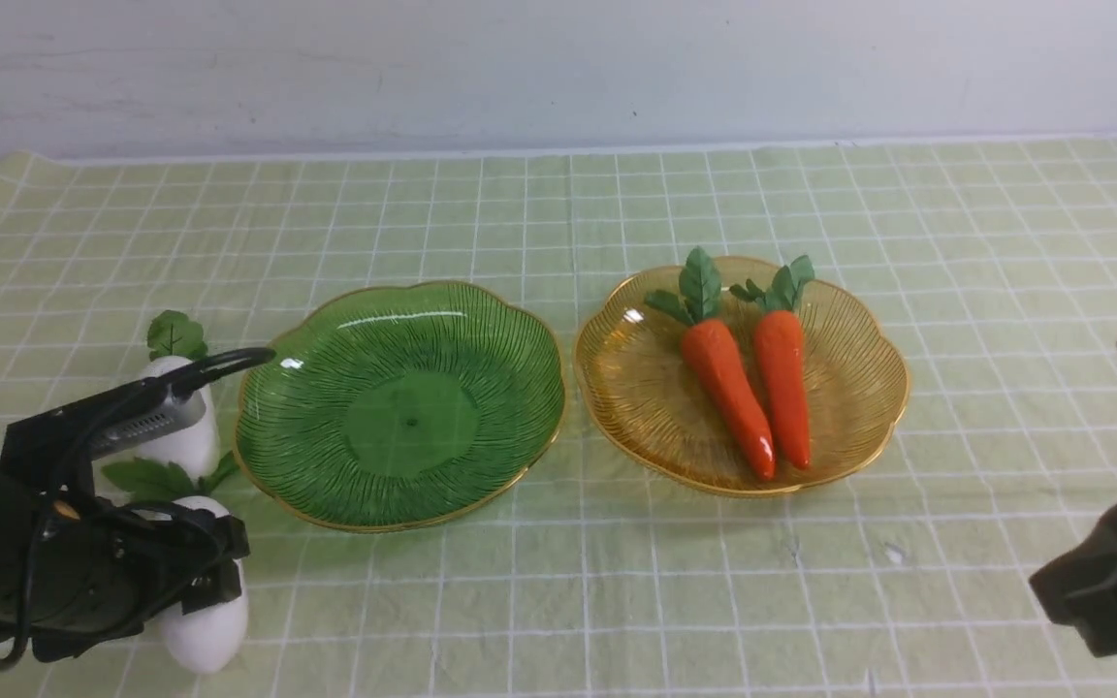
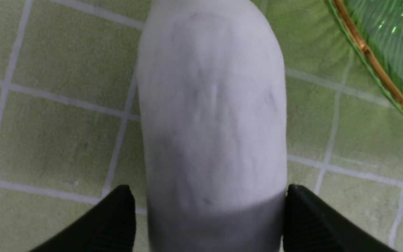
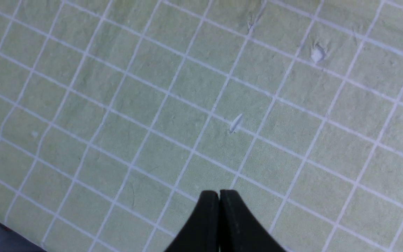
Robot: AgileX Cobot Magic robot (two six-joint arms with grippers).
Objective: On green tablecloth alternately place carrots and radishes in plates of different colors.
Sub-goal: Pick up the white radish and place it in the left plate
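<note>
While the right jaws (image 3: 219, 197) sit closed, the left jaws (image 2: 210, 210) straddle the nearer radish (image 2: 213, 115), beside the green plate (image 1: 410, 412)! A lopsided squeeze could send it rolling.

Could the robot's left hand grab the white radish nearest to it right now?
Probably yes: the left gripper is open, its fingertips on either side of the near radish, and nothing seems to lie between them and it.
</note>
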